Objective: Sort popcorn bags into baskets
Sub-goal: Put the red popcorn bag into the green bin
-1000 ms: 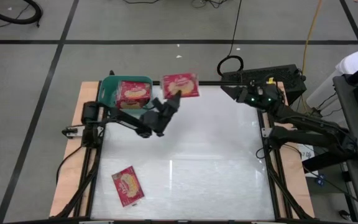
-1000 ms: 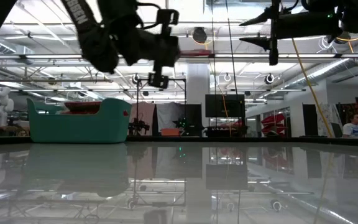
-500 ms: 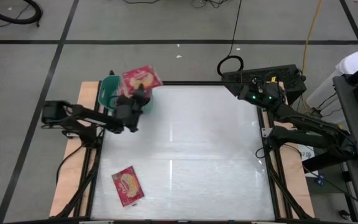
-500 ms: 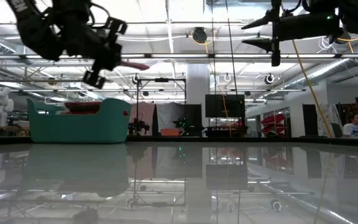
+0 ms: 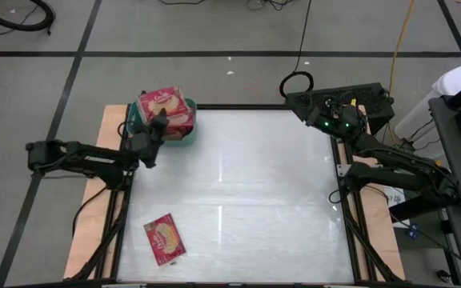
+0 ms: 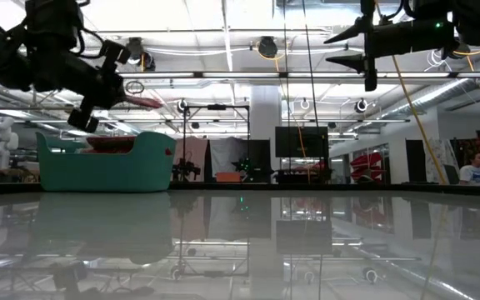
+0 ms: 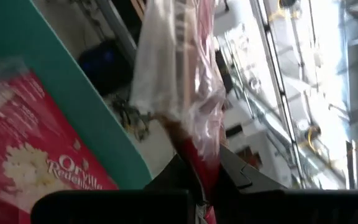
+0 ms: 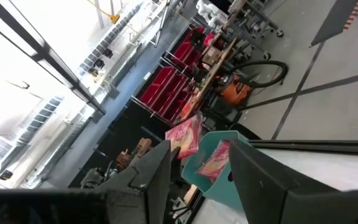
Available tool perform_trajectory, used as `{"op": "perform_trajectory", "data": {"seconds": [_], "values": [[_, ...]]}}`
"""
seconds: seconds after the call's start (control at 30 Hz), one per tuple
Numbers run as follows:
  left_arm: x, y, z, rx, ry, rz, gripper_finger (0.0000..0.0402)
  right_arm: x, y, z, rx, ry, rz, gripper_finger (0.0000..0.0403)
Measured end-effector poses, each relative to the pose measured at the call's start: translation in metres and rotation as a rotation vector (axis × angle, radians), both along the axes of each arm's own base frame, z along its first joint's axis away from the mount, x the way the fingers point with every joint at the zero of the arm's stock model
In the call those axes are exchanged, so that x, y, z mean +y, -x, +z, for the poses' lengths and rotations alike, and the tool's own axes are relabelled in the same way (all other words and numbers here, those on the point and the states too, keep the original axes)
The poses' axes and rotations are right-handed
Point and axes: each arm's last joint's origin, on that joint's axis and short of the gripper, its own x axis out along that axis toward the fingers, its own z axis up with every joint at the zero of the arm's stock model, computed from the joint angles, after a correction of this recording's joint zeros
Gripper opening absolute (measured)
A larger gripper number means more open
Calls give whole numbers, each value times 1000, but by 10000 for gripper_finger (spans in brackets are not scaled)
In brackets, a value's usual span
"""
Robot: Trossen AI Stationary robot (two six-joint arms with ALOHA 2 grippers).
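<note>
My left gripper (image 5: 158, 124) is shut on a red popcorn bag (image 5: 165, 109), which it keeps in the air over the teal basket (image 5: 189, 132) at the table's far left corner. In the low view the bag (image 6: 144, 102) hangs above the basket's rim (image 6: 107, 154). Another popcorn bag (image 7: 36, 168) lies inside the basket. A third bag (image 5: 165, 238) lies flat on the table near the front left. My right gripper (image 5: 301, 114) stands open and high at the far right, with nothing between its fingers. My left gripper pinches the bag's near edge (image 7: 199, 163) between its two fingers. The fingers come about level from the table's near left side. The bag sticks out beyond the fingertips, roughly level, lifted clear above the basket.
The wide glossy tabletop (image 5: 246, 192) lies between the arms. A wooden border (image 5: 94, 200) runs along the left side. Cables and a dark box (image 5: 358, 100) sit behind the far right corner.
My left gripper has carried the bag toward the table's left edge, from over the middle of the far edge to above the basket. The arm has drawn back to the left and the gripper has turned somewhat. The bag stays lifted and pinched.
</note>
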Motion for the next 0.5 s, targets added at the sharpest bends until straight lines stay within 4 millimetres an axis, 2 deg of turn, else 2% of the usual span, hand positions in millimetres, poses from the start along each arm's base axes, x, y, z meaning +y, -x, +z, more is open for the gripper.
{"op": "perform_trajectory", "data": {"seconds": [0.13, 0.33, 0.5], "values": [[9, 5, -6, 16, 63, -104, 17, -1, 0, 0, 3, 5, -22, 157], [18, 13, -13, 18, 146, -108, 19, -1, 1, 0, -8, -13, -47, 157], [26, 16, -19, 6, 217, -189, 42, -1, 1, 0, -7, -12, -47, 157]]}}
